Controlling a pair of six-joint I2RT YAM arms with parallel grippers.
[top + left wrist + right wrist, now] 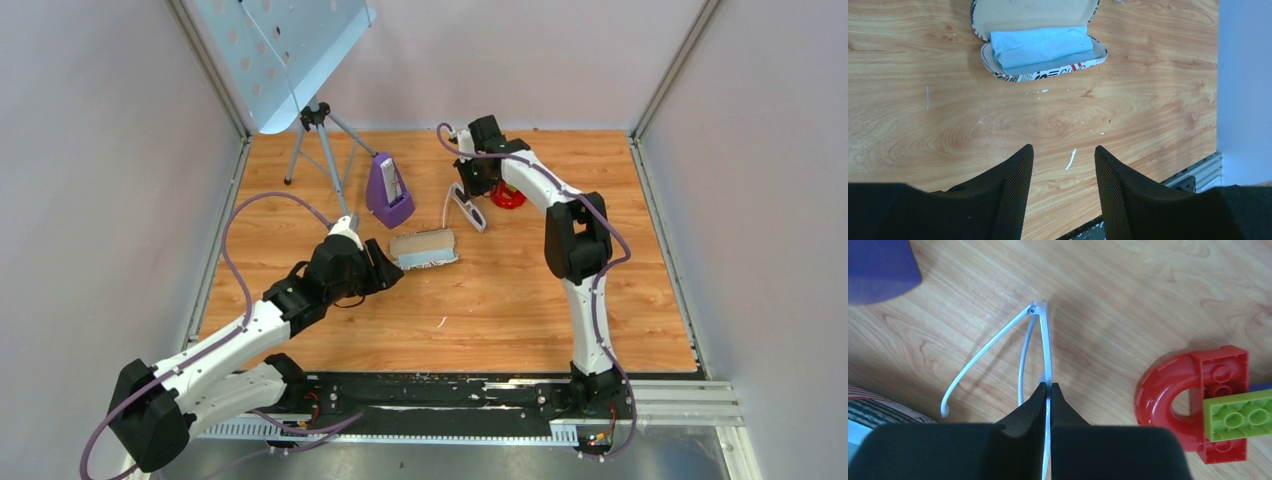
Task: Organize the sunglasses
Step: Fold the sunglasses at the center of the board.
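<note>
**A:** Item one, sunglasses (1047, 345); location?

**B:** Far middle of the table (520, 300), between the purple wedge (388, 190) and the red block (1220, 375); just beyond the open case (1048, 75); one arm swung out sideways, the other nearer the frame.

**A:** Hold?

**B:** Right claw (1048, 386) pinched tight on the thin front frame, nothing else in it; whether the glasses are clear of the wood, cannot tell.

**A:** Left claw (1063, 165)?

**B:** Half open, empty; low over bare wood on the near side of the case.

**A:** Step in hand, by my reading: carry to the case and lay in.

**B:** Agreed; lift gently, since a pinch on so slim an edge may let the frame swivel; the splayed arm wants folding first, or it will likely catch the case's rim; the left claw could steady the case.

**A:** Obstacles?

**B:** Cloth (1040, 45), light blue, lying in the case's tray; glasses go on top, or it may bunch; purple wedge beside the route; green block (1238, 415) on the red one, off the route; tripod (318, 135) well apart, far left.
</note>
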